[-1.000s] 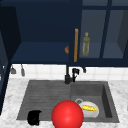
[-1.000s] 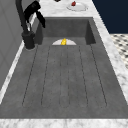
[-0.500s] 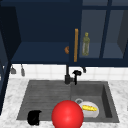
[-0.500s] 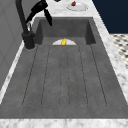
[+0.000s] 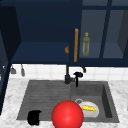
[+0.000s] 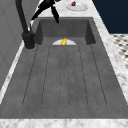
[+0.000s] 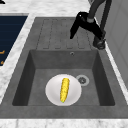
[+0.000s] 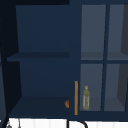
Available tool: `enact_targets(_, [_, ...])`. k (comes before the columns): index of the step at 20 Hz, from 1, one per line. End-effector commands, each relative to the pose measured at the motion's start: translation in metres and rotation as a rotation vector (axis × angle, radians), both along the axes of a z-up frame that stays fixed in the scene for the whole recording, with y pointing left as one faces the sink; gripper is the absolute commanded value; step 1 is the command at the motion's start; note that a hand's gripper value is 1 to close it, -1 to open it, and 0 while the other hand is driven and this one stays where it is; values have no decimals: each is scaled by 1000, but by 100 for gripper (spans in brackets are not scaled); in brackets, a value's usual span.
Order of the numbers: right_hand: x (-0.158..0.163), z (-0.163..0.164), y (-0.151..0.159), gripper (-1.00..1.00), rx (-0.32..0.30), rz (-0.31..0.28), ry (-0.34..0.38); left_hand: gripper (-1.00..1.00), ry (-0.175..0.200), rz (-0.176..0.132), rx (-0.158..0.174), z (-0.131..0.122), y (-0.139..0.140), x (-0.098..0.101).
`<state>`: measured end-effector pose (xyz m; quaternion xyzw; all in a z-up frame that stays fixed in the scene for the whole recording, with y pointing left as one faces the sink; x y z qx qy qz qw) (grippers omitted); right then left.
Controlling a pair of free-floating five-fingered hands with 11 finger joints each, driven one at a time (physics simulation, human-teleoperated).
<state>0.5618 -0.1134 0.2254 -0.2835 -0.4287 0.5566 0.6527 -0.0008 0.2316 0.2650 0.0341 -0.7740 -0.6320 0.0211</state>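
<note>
No readable labels. Front view, lower left: left hand (image 5: pixel 34 117), fingers curled, holding nothing, beside red ball (image 5: pixel 67 115). Right side view shows corn (image 7: pixel 64 89) on plate (image 7: pixel 51 93) fully.

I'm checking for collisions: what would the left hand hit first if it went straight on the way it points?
Its pointing is hard to read. If it faces into the picture, the left hand would cross above the drainboard freely, probably meeting the tiled wall first; depth is unclear.
</note>
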Motion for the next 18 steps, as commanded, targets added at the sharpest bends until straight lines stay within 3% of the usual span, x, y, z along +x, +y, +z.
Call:
enact_targets(1, [-11,4,-10,-100,16,-9,-26,0,0,0,0,0,0,0])
enact_targets(6, [-25,24,-13,-100,16,6,-50,0,0,0,0,0,0,0])
enact_targets(13, [-49,34,-17,-100,48,-7,-14,0,0,0,0,0,0,0])
enact_targets(18, [-86,54,-23,-100,49,-3,-76,0,0,0,0,0,0,0])
